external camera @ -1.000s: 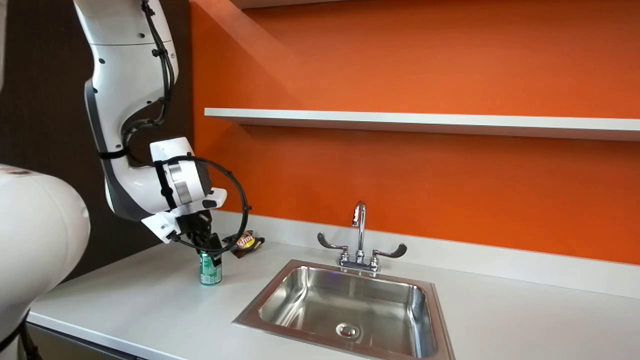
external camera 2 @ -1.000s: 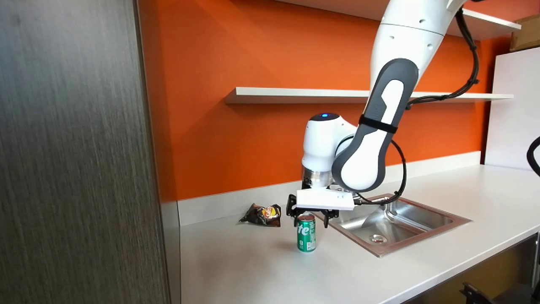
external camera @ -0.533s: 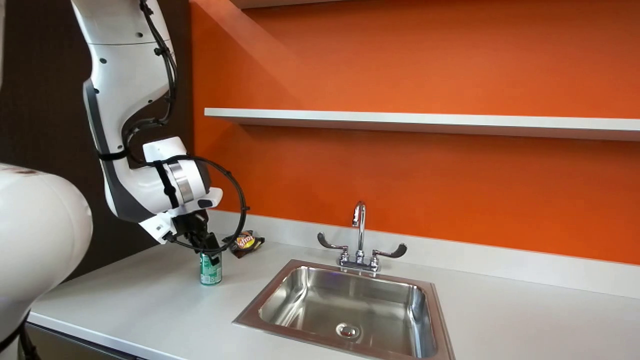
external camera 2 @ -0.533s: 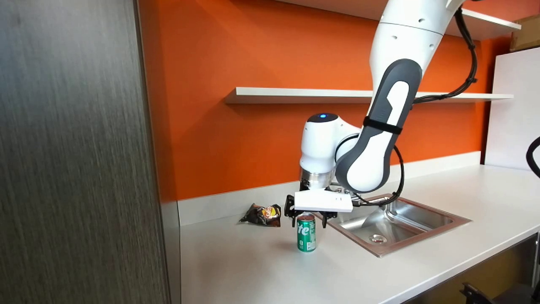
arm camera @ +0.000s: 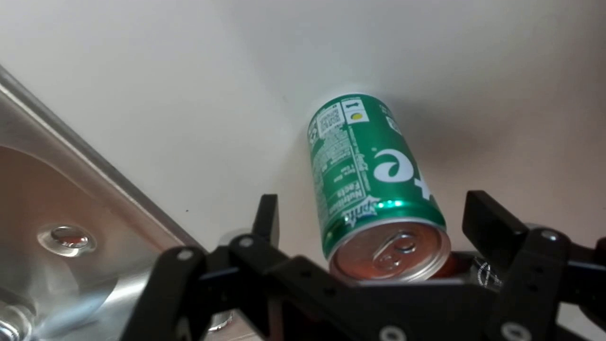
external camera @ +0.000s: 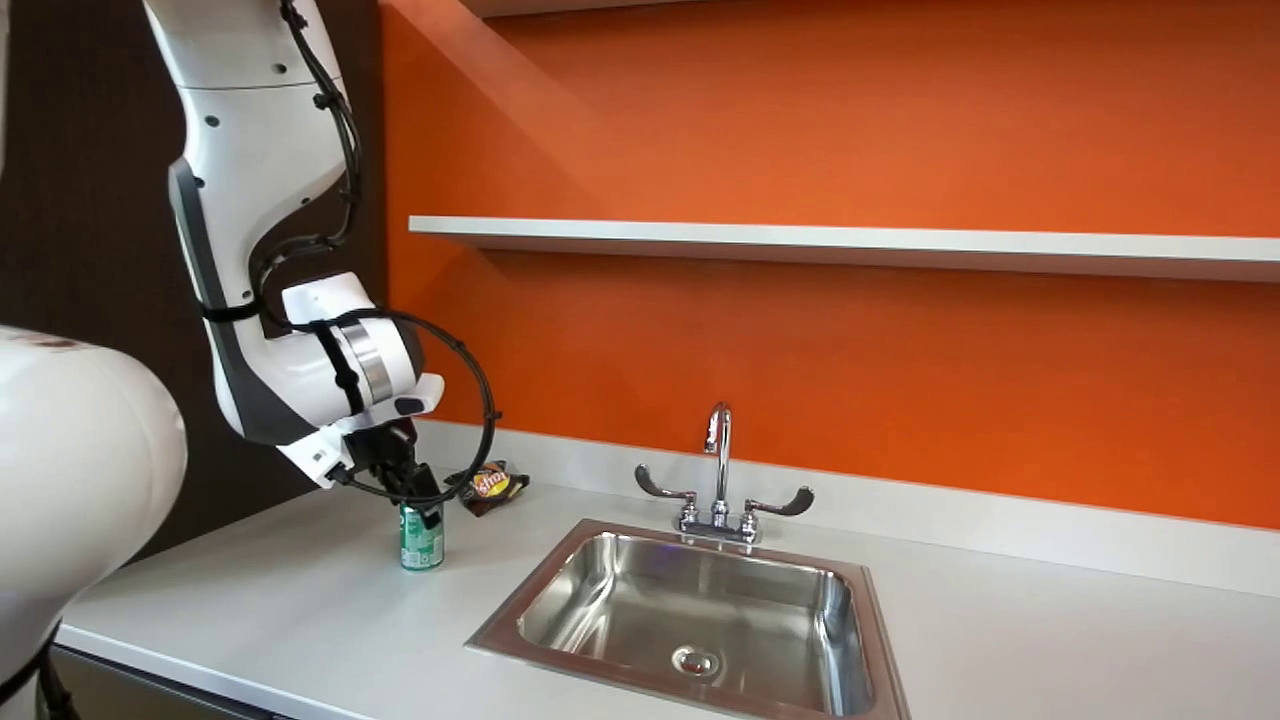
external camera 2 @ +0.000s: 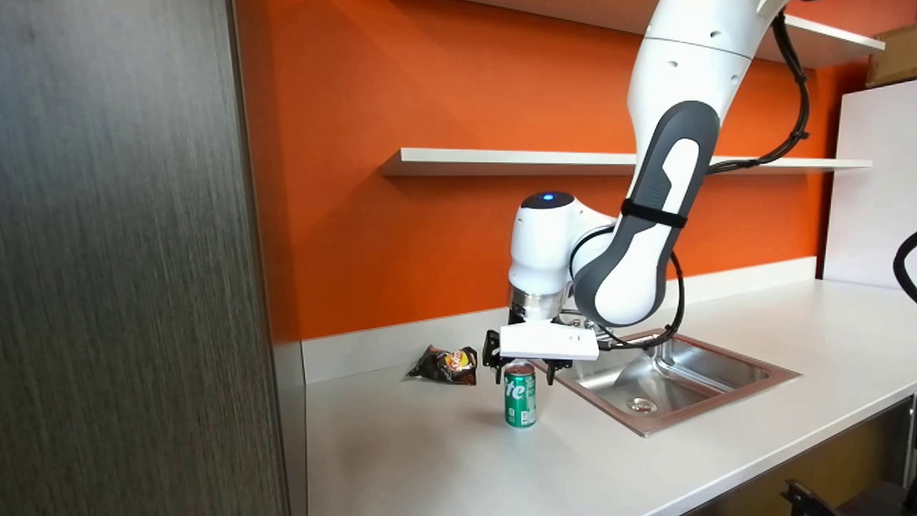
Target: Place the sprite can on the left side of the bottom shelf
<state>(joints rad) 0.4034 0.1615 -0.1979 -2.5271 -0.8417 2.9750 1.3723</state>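
Note:
The green Sprite can [external camera: 421,545] stands upright on the counter, left of the sink. It also shows in an exterior view [external camera 2: 520,401] and in the wrist view [arm camera: 369,166], its top with the pull tab toward the camera. My gripper [external camera 2: 525,375] is open around the can's upper end. In the wrist view the gripper [arm camera: 378,215] has one finger on each side of the can, with a gap on both sides. The bottom shelf [external camera: 800,237] is a white board on the orange wall above the counter; its left end [external camera 2: 430,156] also shows.
A metal sink [external camera: 870,640] with a faucet [external camera: 718,450] is set in the counter. A dark chip bag [external camera 2: 448,365] lies by the backsplash behind the can. A dark panel [external camera 2: 129,258] stands at the left. An upper shelf [external camera 2: 824,39] hangs above the bottom shelf.
The gripper has shifted slightly to the left in an exterior view, and the forearm has swung slightly to the right there. The gripper stays open around the can, and the can has not moved.

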